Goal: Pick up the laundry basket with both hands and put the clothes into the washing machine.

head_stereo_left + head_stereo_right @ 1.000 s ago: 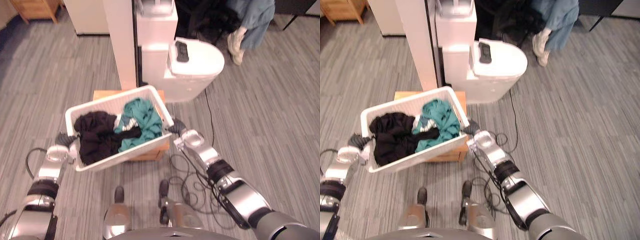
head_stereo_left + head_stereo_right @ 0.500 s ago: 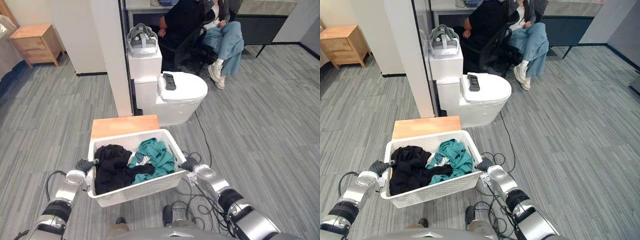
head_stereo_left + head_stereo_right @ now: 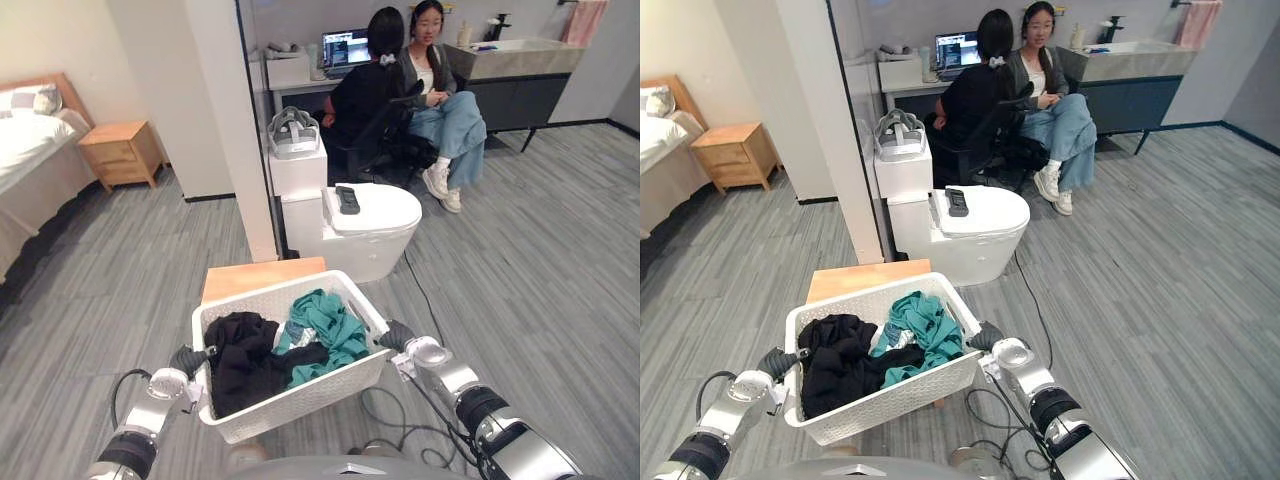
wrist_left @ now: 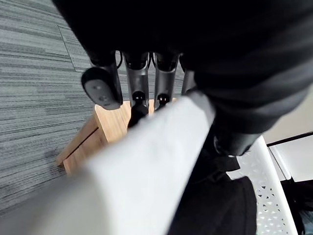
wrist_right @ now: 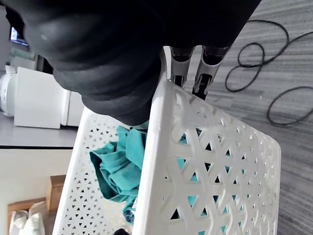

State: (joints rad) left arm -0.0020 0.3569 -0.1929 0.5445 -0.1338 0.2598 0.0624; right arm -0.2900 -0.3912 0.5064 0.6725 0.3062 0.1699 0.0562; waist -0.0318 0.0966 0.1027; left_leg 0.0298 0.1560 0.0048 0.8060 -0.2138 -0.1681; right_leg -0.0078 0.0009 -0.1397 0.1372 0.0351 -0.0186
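Note:
I hold a white latticed laundry basket (image 3: pixel 300 395) between both hands, above the front of a low wooden nightstand (image 3: pixel 262 277). Black clothes (image 3: pixel 245 360) lie in its left half and teal clothes (image 3: pixel 322 330) in its right. My left hand (image 3: pixel 190 358) grips the left rim, its fingers (image 4: pixel 139 83) curled under the edge. My right hand (image 3: pixel 398 336) grips the right rim, with its fingers (image 5: pixel 205 73) against the basket wall (image 5: pixel 205 161). Beyond the nightstand stands a white toilet with its round lid closed and a black remote (image 3: pixel 347 199) lying on it.
A white pillar (image 3: pixel 235 120) rises left of the toilet, with a headset (image 3: pixel 294 132) on a white box behind it. Two people (image 3: pixel 400 90) sit at a desk at the back. A bed (image 3: pixel 30 150) and a nightstand (image 3: pixel 120 152) stand far left.
The camera has tilted up, bringing the room behind into view. The basket stays in both hands.

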